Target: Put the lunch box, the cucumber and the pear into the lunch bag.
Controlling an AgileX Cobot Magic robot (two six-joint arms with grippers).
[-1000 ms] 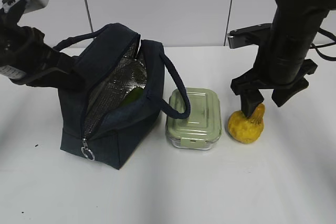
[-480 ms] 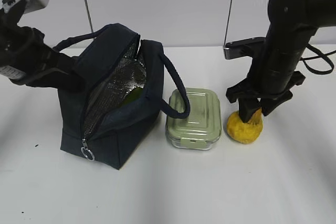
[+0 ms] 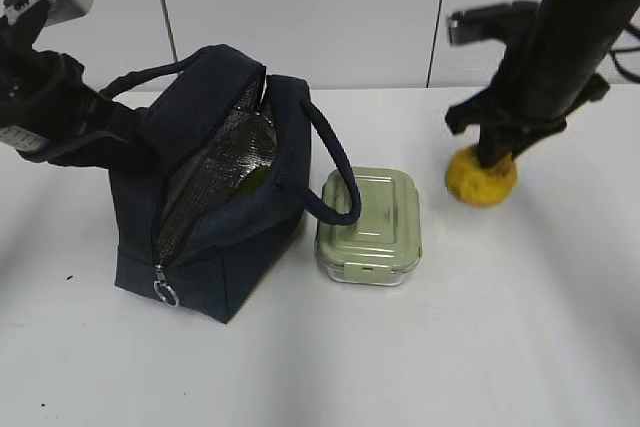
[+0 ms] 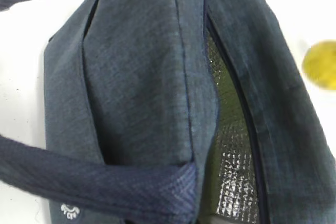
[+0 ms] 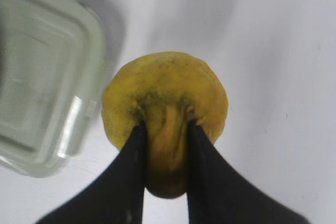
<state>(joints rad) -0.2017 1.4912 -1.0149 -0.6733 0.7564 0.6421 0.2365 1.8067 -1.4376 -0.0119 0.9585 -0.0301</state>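
Nearest the exterior camera, the lunch bag [image 3: 215,197] stands on the white table [image 3: 420,347], unzipped, silver lining exposed; the cucumber [image 3: 252,180] lies inside as a green strip. The lunch box [image 3: 369,225] sits just beside the bag, lid on, one bag handle draped over its left edge. Farther back on the right, the right gripper [image 5: 164,129] is clamped on the neck of the pear [image 5: 165,103], held clear of the table. The left gripper [image 3: 120,137] is at the bag's far side; its jaw state cannot be determined.
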